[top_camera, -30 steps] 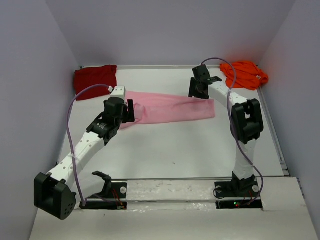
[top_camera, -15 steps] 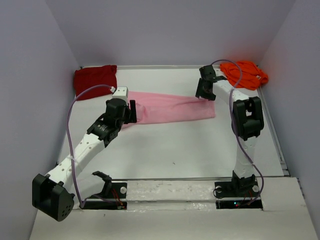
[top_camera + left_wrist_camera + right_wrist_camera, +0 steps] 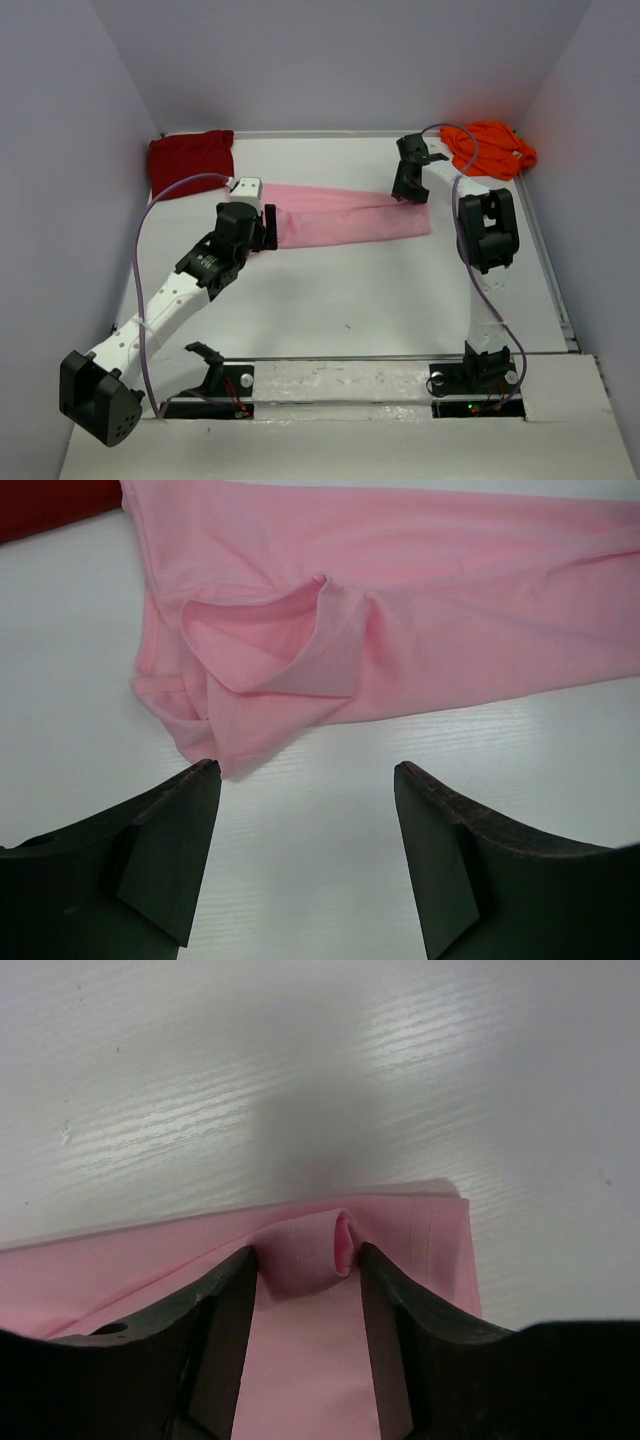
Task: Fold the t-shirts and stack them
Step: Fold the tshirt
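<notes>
Near its corner, pink t-shirt (image 3: 110, 1275) sits between the right hand's still-open fingers.

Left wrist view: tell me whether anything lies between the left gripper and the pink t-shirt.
Nothing visible does. The open left gripper hovers just short of the rumpled end of the pink t-shirt, with only bare table between its fingertips and the cloth.

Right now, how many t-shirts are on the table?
3. Dark red t-shirt: far left corner. Orange t-shirt: far right corner. Pink t-shirt: across the middle. No other shows.
</notes>
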`<state>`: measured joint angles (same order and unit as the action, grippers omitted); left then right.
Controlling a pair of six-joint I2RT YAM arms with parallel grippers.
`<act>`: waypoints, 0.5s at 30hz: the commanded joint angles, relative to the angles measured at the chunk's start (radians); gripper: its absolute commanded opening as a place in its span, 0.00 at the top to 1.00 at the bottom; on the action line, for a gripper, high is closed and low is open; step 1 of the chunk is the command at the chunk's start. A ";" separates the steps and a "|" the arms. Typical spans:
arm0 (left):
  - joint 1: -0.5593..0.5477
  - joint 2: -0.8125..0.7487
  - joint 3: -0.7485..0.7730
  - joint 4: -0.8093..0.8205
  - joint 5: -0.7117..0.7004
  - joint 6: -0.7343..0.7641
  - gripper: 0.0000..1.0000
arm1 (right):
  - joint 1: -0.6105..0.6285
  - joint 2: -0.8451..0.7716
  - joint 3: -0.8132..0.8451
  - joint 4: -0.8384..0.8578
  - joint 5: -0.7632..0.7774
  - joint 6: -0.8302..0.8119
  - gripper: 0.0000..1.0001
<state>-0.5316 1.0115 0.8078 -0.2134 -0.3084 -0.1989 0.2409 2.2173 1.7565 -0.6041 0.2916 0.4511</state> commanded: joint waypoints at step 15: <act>-0.015 -0.007 -0.013 0.025 -0.029 0.006 0.20 | -0.012 -0.071 0.002 0.000 0.003 0.012 1.00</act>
<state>-0.5381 1.0115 0.8059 -0.2134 -0.3183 -0.1989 0.2348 2.2166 1.7603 -0.6060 0.2913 0.4576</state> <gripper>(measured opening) 0.797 0.027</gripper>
